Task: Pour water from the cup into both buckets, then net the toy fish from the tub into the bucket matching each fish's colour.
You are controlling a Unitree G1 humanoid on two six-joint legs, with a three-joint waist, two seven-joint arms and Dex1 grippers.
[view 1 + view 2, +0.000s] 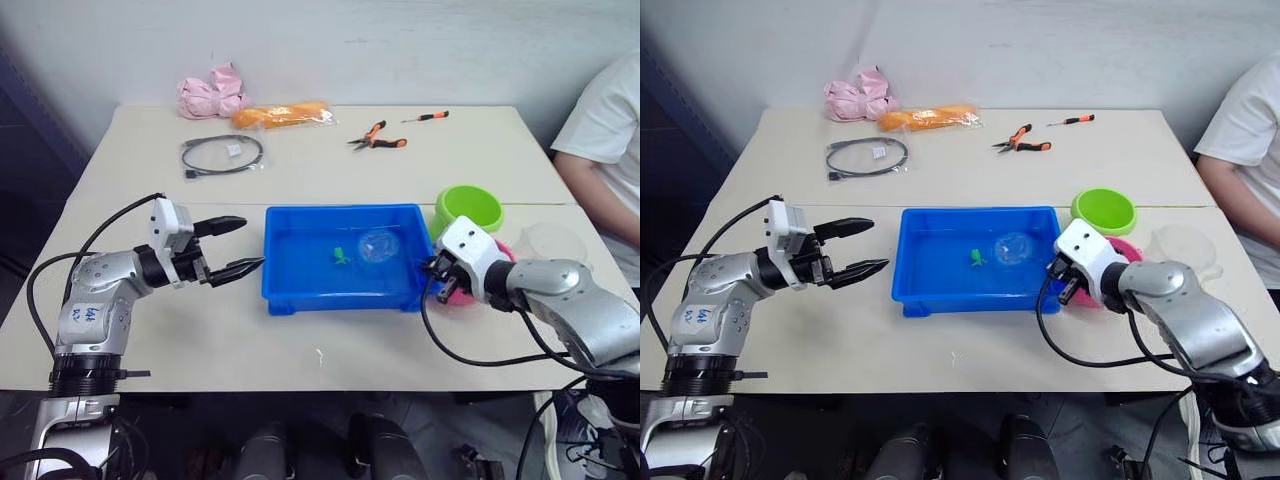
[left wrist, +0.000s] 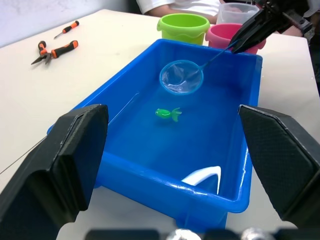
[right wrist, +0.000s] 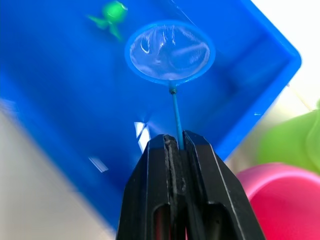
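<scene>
Over the tub [image 1: 300, 290], net [image 1: 380, 245], handle toward right end effector [image 3: 176, 142].

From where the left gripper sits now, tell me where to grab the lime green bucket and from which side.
Grip the lime green bucket by its rim wall, coming down from above, probably one finger inside and one outside. It stands upright with its mouth open upward. The tub lies between it and the open left gripper, so a low sideways approach looks blocked; the pink bucket stands close beside it.
</scene>
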